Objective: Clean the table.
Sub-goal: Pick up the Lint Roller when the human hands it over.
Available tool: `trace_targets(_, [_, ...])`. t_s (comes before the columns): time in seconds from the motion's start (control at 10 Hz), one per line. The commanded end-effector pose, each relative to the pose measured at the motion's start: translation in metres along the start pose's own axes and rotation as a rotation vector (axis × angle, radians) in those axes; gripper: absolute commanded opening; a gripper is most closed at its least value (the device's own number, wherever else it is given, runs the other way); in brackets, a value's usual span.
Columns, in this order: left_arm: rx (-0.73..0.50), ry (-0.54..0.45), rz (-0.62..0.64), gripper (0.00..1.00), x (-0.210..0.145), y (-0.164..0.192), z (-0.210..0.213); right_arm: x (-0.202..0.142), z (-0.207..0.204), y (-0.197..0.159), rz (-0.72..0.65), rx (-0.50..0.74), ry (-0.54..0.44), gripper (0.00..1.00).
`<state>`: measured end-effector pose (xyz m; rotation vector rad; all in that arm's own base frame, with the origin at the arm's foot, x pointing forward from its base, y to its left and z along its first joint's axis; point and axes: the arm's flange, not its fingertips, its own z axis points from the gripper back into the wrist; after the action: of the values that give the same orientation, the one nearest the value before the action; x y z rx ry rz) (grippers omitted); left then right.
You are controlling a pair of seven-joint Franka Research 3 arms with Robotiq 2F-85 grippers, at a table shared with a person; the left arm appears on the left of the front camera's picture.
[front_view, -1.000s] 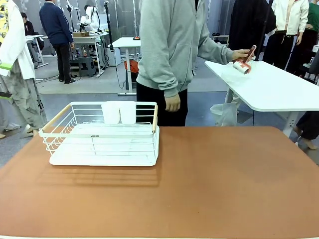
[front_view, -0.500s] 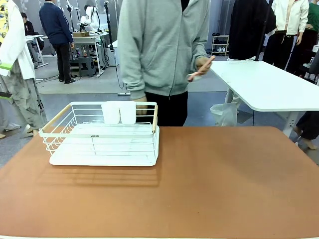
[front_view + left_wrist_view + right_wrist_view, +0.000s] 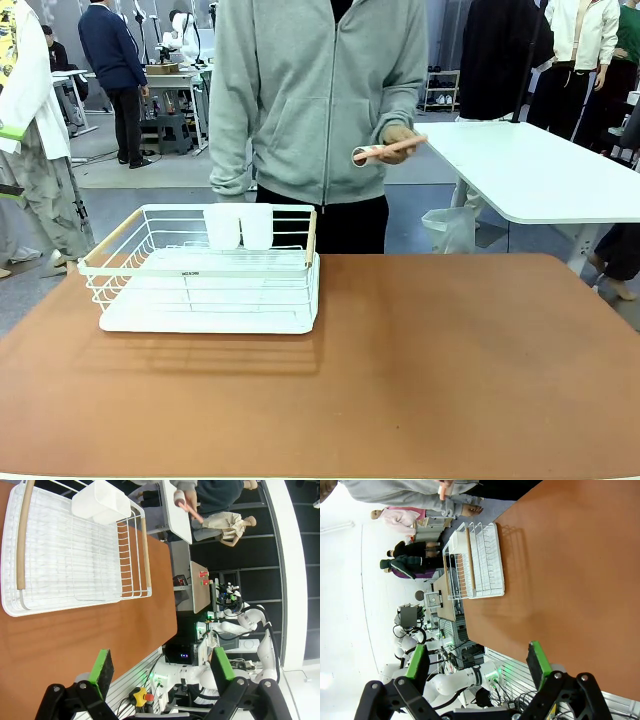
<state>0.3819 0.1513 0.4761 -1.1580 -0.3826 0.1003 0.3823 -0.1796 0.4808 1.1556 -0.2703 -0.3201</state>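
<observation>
- the person's hand [image 3: 398, 133] is holding a lint roller [image 3: 385, 151] beyond the far edge of the table [image 3: 450, 380]; wiping is seemingly not yet begun;
- the left gripper [image 3: 161, 665] and right gripper [image 3: 476, 661] are hanging wide apart, empty, above the table;
- the next move is probably calling for taking the roller, clear of the white rack [image 3: 200, 272].

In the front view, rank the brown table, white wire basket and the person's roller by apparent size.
Largest: table.
Then: wire basket.
Smallest: roller, though it is farther from the camera, which shrinks it.

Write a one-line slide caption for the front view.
Person's hand holds a lint roller beyond the brown table; a white wire rack stands on its left part.
</observation>
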Motion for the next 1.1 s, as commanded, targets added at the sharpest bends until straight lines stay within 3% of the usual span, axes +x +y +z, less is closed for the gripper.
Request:
trace_targets(0.0, [-0.012,-0.004,-0.005,1.00,-0.0007,-0.0003,0.0016,-0.0025,0.0004,0.0022,0.012,0.017,-0.005,1.00])
trace_targets(1.0, [-0.012,-0.004,-0.005,1.00,-0.0007,-0.0003,0.0016,-0.0025,0.0004,0.0022,0.012,0.017,-0.005,1.00])
